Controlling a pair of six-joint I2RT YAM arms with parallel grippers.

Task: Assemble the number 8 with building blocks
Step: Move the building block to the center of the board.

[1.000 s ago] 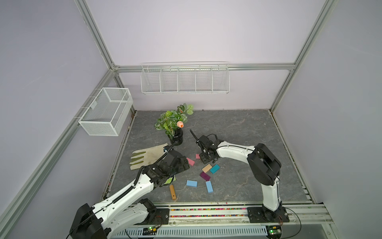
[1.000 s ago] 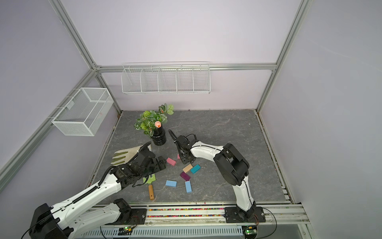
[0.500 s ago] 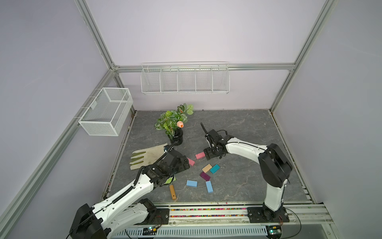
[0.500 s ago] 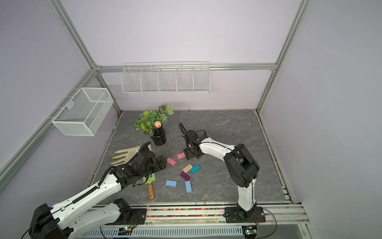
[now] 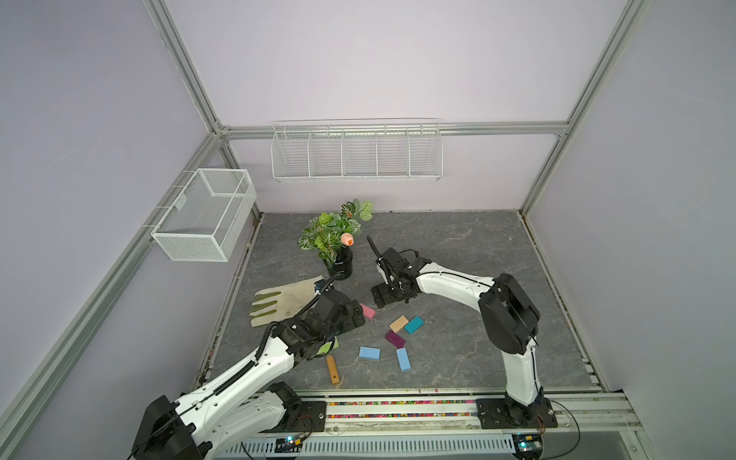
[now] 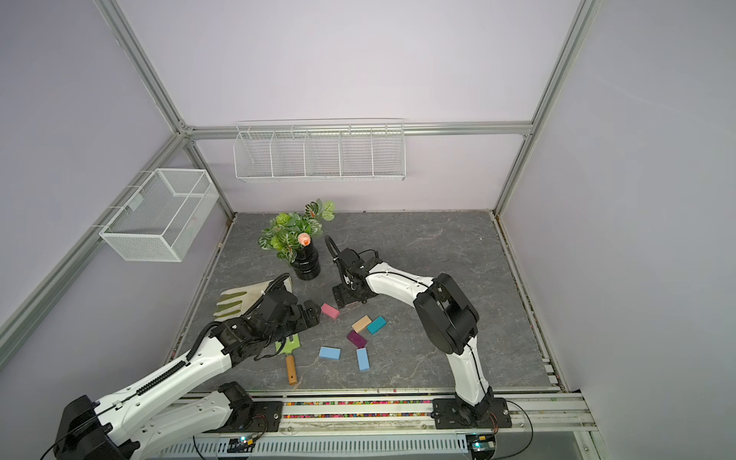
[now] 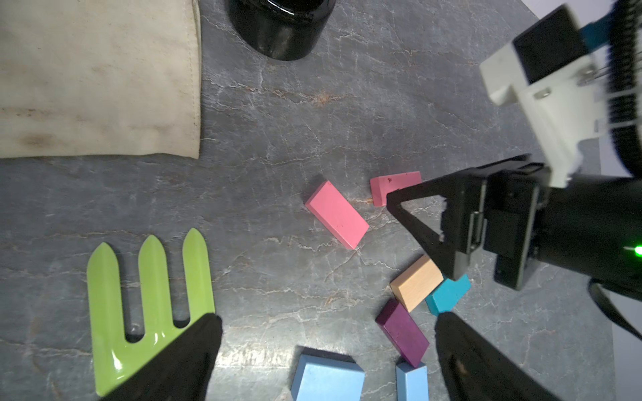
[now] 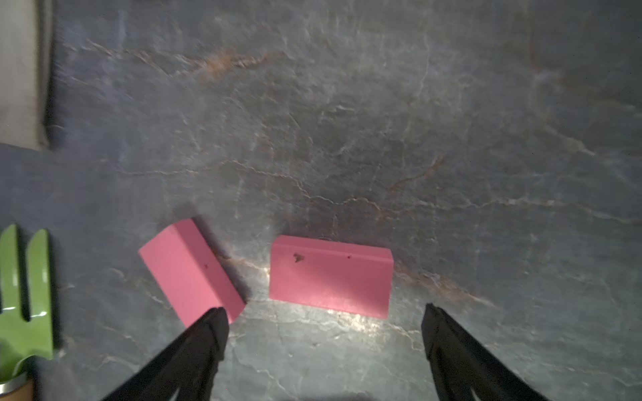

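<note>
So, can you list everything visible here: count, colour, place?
table: one, grey, under everything
pink blocks: two, pink, behind other blocks
tan block: one, tan, mid-table
teal block: one, teal, beside tan block
purple block: one, dark purple, by tan block
light blue blocks: two, light blue, nearest table front
garden fork: one, green, wooden handle, left of blocks
glove: one, cream, table's left side
potted plant: one, green, black pot, behind glove
wire baskets: two, white, wall-mounted
left gripper: one, black, open
right gripper: one, black, open over pink block
</note>
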